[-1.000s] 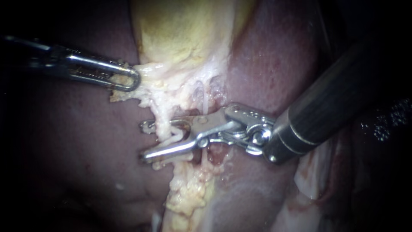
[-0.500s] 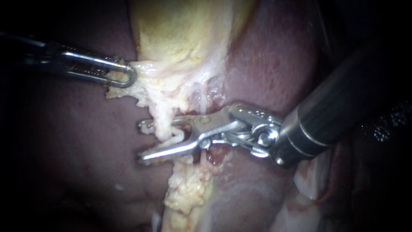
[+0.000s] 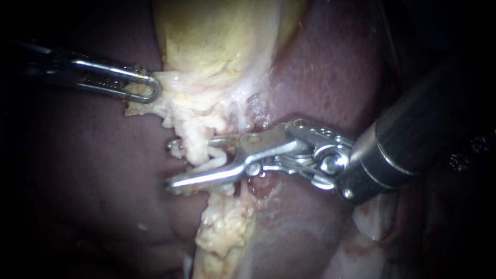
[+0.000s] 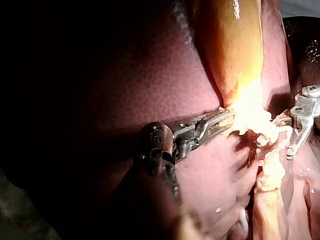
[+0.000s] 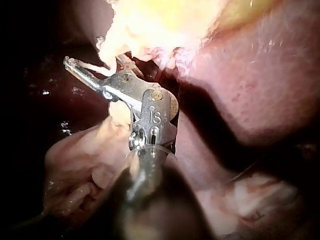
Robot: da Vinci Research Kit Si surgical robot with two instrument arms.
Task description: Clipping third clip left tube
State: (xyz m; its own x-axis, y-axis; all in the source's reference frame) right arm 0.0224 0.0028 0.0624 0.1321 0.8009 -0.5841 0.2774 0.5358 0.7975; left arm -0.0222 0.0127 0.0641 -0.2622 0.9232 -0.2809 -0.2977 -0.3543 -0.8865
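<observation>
Closest of all, the right instrument (image 3: pixel 172 165) reaches across the tissue. Its 2 jaws stand a narrow way apart, and both bear on a white clip (image 3: pixel 216 159) seated between them. The left tube (image 3: pixel 195 146), a pale strand coated in fat, runs through that same gap about midway along the jaws. It covers 1 jaw, while the other jaw lies in front of it. The clip touches the tube on its hinge side. In the right wrist view 1 jaw shows clearly, with a pale strip lying along it, and the tube's far side is hidden by bright tissue.

Close to the hinge, a thinner tube (image 3: pixel 239 118) runs alongside, apart from the left tube. Lumpy yellow fat (image 3: pixel 222 227) trails from the tubes past the nearer jaw.

Farther back, the left instrument (image 3: pixel 152 89) has its 2 slotted jaws pressed together on a fringe of pale tissue (image 3: pixel 173 90) at the narrow end of the gallbladder (image 3: pixel 217 36). The left wrist view shows those tips sunk into the fringe, with the right instrument ahead of them on its other side. The 2 instruments do not touch, because the fringe and the left tube lie between them.

Behind the held fringe the gallbladder widens, yellow-green. The dark red liver (image 3: pixel 320 77) lies around and beneath it, and liver is all that shows beyond the right jaws' tips.
</observation>
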